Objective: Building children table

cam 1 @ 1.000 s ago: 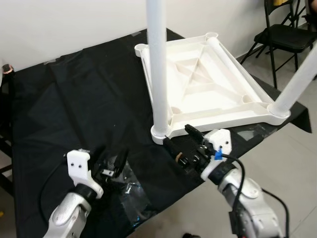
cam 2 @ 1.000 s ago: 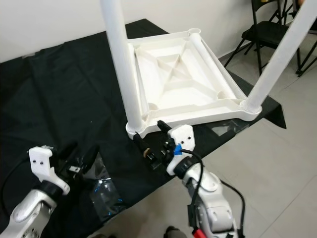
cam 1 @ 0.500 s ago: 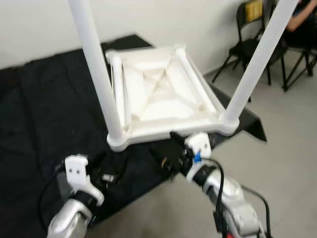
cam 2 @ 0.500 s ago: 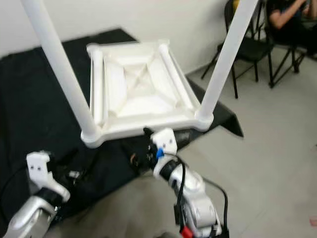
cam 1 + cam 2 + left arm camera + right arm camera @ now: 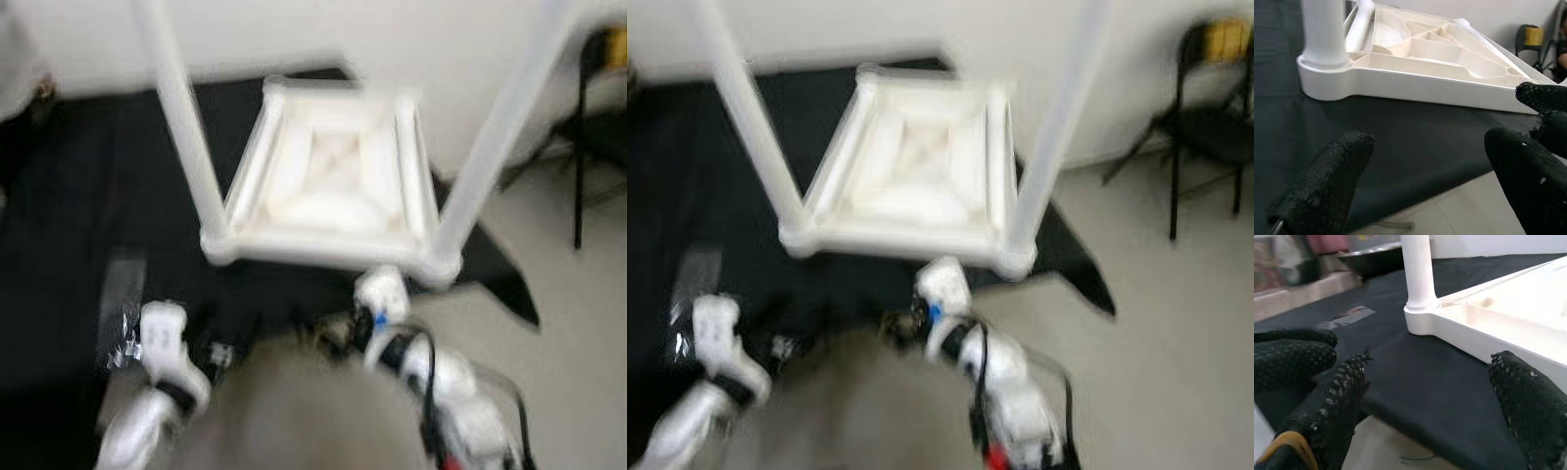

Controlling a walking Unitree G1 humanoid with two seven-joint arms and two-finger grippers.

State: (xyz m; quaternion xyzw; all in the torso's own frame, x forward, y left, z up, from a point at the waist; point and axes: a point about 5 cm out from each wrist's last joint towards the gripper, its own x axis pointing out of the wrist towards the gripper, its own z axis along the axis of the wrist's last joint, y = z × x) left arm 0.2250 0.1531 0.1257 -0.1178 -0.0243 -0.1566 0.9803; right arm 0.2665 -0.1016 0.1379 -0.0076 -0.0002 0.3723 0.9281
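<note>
The white children's table [image 5: 333, 186] lies upside down on a black cloth [image 5: 78, 196]. Two white legs stand up from its near corners, one on the left [image 5: 181, 117] and one on the right [image 5: 500, 127]. My left gripper [image 5: 1425, 156] is open, low over the cloth's front edge, facing the left leg's socket [image 5: 1322, 54]. My right gripper [image 5: 1430, 377] is also open, just in front of the table's near rim [image 5: 1474, 333]. Nothing lies between either pair of fingers. The two grippers point toward each other. The eye views are blurred.
A black folding chair [image 5: 598, 117] stands on the grey floor at the right, against the white wall. A clear plastic wrapper [image 5: 122, 323] lies on the cloth by my left wrist. Bare floor [image 5: 568, 333] spreads right of the cloth's corner.
The head camera has swung, so the whole scene has shifted and blurred and the table now faces me squarely. Both grippers stay open near the cloth's front edge.
</note>
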